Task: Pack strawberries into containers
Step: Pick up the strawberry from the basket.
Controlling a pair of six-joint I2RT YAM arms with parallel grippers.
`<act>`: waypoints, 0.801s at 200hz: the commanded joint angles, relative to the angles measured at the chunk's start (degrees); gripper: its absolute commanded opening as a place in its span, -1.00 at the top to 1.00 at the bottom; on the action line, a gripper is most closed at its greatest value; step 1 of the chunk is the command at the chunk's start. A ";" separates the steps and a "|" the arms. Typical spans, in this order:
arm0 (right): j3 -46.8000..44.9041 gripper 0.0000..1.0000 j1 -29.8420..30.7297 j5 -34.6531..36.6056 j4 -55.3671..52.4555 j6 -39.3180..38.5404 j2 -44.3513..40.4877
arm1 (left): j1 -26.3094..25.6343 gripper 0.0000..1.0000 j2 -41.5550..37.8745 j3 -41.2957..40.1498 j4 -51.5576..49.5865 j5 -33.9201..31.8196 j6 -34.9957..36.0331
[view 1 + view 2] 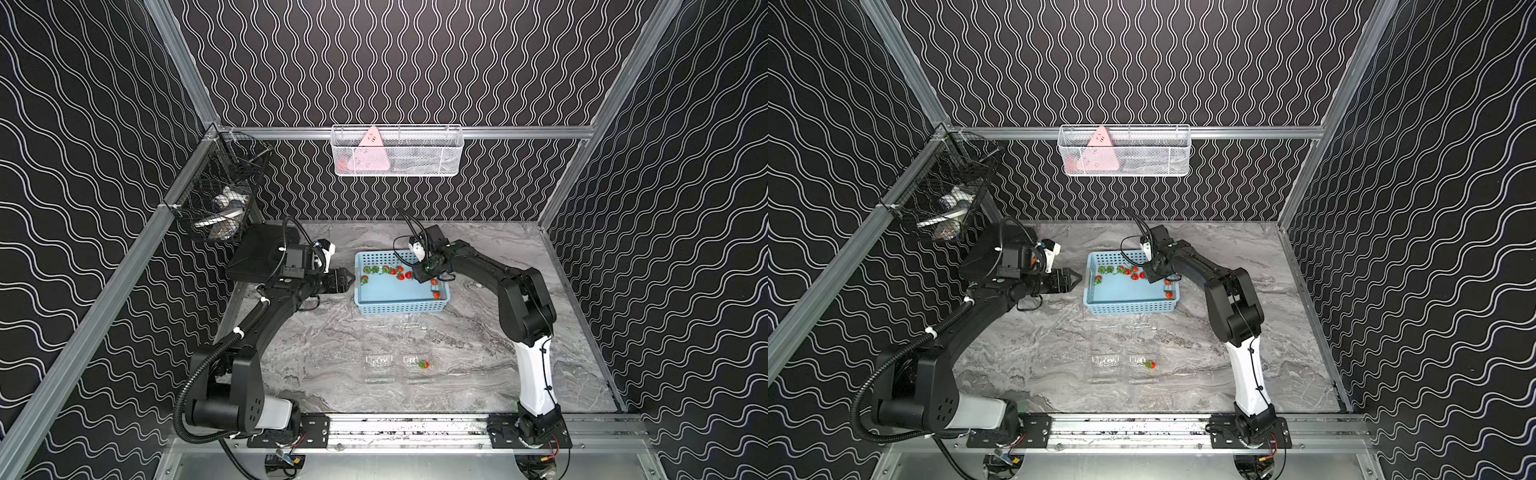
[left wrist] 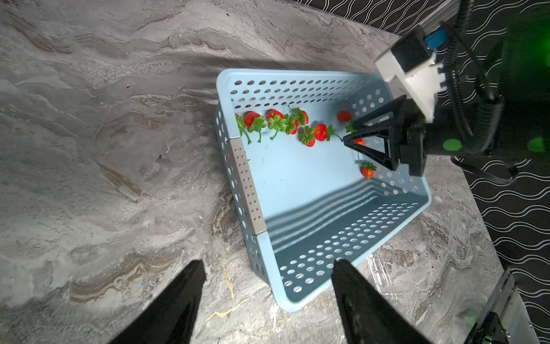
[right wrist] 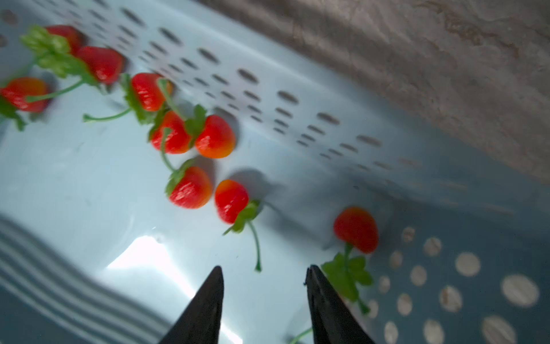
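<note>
We start at six o'clock on the grey marble table (image 1: 316, 374), where the two clear containers (image 1: 378, 365) sit side by side, hard to pick out against the stone. The one toward three o'clock has a lone strawberry (image 1: 424, 364) in it.

Moving toward twelve, the blue basket (image 1: 399, 307) sits mid-table, and that's where we find the other strawberries (image 1: 390, 271). There's a loose row along its twelve o'clock wall and three more by the three o'clock wall.

At nine o'clock of the basket, just outside the wall, is the left gripper (image 1: 351, 277). Its jaws are spread fairly wide with nothing between them; in the left wrist view the gap shows only table and basket corner.

The right gripper (image 3: 265, 268) is down inside the basket at about two o'clock, jaws parted to a middling gap and gripping nothing. The right wrist view is blurred, but we see one berry's stem tip just ahead of the fingertips and another berry's leaves beside one finger.

Far back at twelve, a white mesh basket (image 1: 397, 153) hangs on the rail holding a pink triangular piece (image 1: 370, 149). At ten o'clock, a black mesh basket (image 1: 216, 187) hangs on the side rail.
</note>
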 commanded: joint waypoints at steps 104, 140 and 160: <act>1.76 0.19 -0.98 -7.05 0.20 -5.45 4.09 | -0.04 -0.46 0.61 1.18 -0.54 0.02 1.41; 3.54 0.20 -0.97 -8.98 0.02 -4.44 4.92 | -0.04 -0.46 0.23 1.03 -0.63 -0.09 1.44; 3.20 0.18 -0.98 -12.15 0.68 -2.31 3.68 | -0.04 -0.46 0.07 1.08 -0.63 -0.07 1.48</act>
